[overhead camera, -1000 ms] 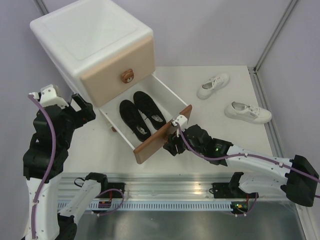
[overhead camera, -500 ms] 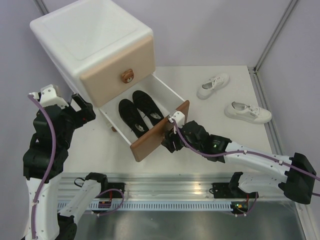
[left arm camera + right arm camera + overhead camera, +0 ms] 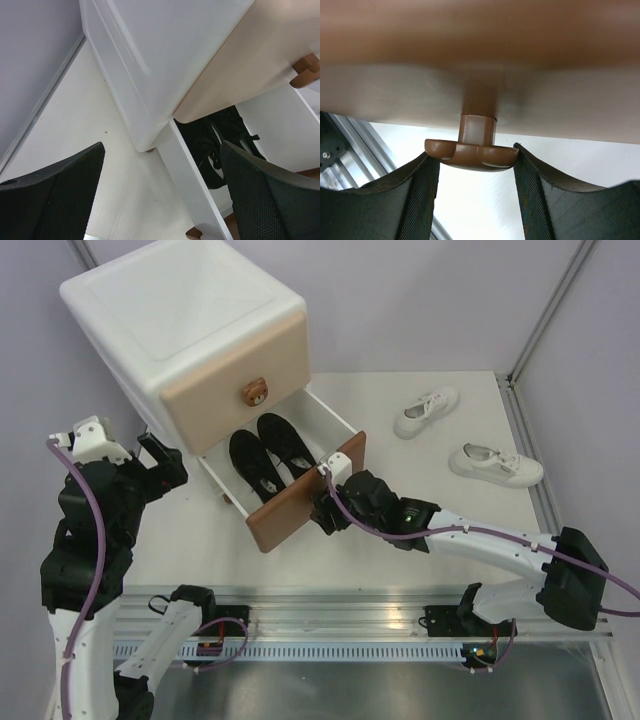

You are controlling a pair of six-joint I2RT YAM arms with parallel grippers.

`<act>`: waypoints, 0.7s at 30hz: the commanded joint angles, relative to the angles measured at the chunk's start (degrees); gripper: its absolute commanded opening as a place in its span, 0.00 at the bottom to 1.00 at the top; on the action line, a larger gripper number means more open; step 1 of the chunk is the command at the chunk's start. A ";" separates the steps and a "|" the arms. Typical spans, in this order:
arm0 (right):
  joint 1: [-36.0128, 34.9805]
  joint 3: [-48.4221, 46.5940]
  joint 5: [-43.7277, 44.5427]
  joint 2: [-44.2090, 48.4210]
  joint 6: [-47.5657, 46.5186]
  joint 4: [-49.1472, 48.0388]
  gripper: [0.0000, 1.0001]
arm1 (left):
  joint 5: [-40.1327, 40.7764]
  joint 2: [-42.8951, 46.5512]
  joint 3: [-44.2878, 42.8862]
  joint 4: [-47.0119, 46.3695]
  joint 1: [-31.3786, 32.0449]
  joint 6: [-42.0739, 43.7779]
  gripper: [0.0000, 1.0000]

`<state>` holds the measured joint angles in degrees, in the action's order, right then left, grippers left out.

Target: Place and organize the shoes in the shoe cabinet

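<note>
The white shoe cabinet (image 3: 190,320) stands at the back left, its beige upper drawer shut. Its brown-fronted lower drawer (image 3: 305,492) stands partly open with the black pair of shoes (image 3: 265,458) inside. My right gripper (image 3: 325,510) is shut on the lower drawer's brown knob (image 3: 472,154), one finger on each side of it. Two white sneakers (image 3: 427,410) (image 3: 495,463) lie on the table to the right. My left gripper (image 3: 150,455) is open and empty left of the cabinet; its wrist view shows the drawer's white side wall (image 3: 192,175) and the black shoes (image 3: 215,140).
The white table (image 3: 430,500) ends at a metal rail along the near edge. Grey walls and frame posts close in the back and the right side.
My right gripper has pushed the lower drawer back and to the left, into the cabinet. The black shoes moved with it. The left arm shifted slightly.
</note>
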<state>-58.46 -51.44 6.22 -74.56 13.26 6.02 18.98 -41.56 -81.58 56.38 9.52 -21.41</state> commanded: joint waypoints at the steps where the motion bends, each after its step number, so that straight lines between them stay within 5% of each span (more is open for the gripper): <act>1: 0.10 -6.56 4.94 -1.10 -2.27 -11.29 0.40 | -0.88 0.87 0.10 -2.33 0.41 -0.83 1.00; 21: 0.27 -20.45 11.97 -23.77 -7.01 -26.94 0.48 | -3.25 4.38 2.22 -0.04 0.41 -3.29 1.00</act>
<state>-58.61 -65.89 14.35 -96.53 8.51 -8.67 16.40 -37.78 -79.46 56.77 9.52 -23.14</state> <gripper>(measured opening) 0.618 0.997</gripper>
